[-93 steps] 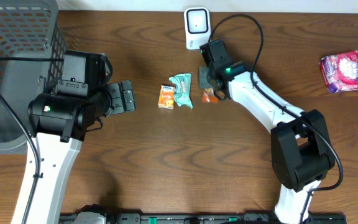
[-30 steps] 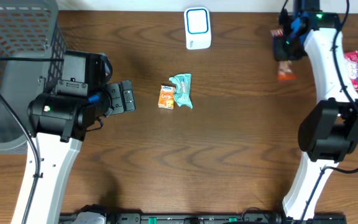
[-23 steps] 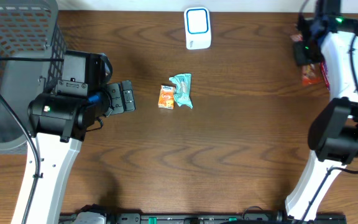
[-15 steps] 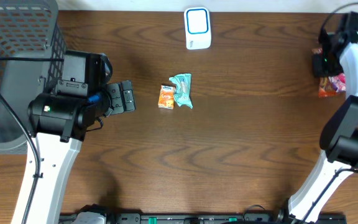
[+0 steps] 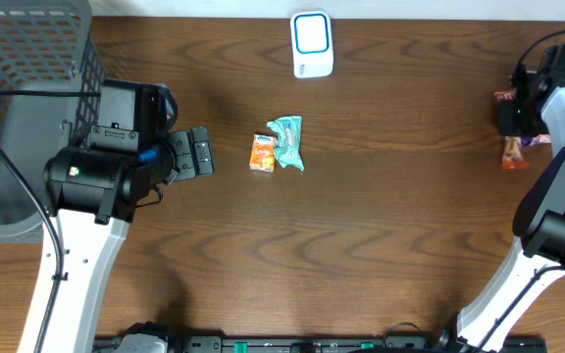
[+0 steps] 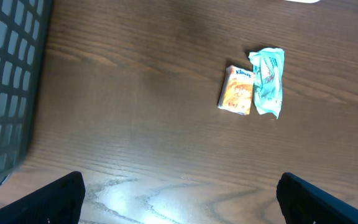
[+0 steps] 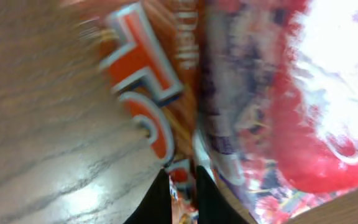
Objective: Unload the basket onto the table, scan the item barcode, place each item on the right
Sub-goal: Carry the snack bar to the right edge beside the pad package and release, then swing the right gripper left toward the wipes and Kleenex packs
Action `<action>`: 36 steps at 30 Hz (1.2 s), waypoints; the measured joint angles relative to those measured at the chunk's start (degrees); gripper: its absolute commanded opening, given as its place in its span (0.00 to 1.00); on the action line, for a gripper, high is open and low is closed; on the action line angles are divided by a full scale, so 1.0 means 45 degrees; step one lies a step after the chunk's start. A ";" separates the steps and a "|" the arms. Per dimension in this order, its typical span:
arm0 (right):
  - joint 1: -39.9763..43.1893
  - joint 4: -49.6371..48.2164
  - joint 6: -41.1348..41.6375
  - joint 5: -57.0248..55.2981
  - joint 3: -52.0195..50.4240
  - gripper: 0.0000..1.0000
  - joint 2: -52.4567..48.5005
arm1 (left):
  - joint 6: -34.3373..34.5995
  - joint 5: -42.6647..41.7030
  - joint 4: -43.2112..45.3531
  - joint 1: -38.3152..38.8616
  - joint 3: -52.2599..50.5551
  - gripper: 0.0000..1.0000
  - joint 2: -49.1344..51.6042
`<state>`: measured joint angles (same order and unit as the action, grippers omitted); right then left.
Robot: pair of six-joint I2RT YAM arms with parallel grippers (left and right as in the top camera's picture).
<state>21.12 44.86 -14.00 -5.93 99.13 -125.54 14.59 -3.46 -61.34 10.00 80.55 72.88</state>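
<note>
Far off to the right of the scanner (image 5: 312,44), the right gripper (image 7: 180,179) pinches the orange snack packet (image 5: 513,154). Left of the scanner, the left gripper (image 5: 200,152) gapes wide.

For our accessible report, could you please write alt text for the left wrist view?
An orange tissue packet and a teal packet lie side by side on a wooden table, upper right. The left gripper hangs open, fingertips at the bottom corners; a grey basket lines the left edge.
</note>
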 measured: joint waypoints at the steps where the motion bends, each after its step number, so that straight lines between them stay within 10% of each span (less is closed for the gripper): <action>1: 0.0019 -0.0044 0.0223 -0.0121 0.0000 0.13 0.0000 | 0.0000 0.0005 0.0000 0.0000 0.0000 0.98 0.0000; 7: 0.0049 0.0413 0.1127 -0.1166 0.0330 0.58 0.0000 | 0.0000 0.0005 0.0000 0.0000 0.0000 0.98 0.0000; 12: 0.0049 0.0797 0.1579 -0.0690 0.1146 0.68 0.0015 | 0.0000 0.0000 0.0000 0.0000 0.0000 0.98 0.0000; 15: 0.0015 0.0913 0.1846 0.0267 0.1316 0.99 0.0296 | 0.0000 0.0000 -0.0005 0.0000 0.0000 0.98 0.0000; 36: -0.2127 0.3196 0.2074 0.8874 0.1559 0.99 0.3866 | 0.0000 0.0000 -0.0005 0.0000 0.0000 0.98 0.0000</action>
<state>11.55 59.24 -4.67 34.00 106.15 -108.14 14.59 -3.46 -61.36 10.00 80.55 72.88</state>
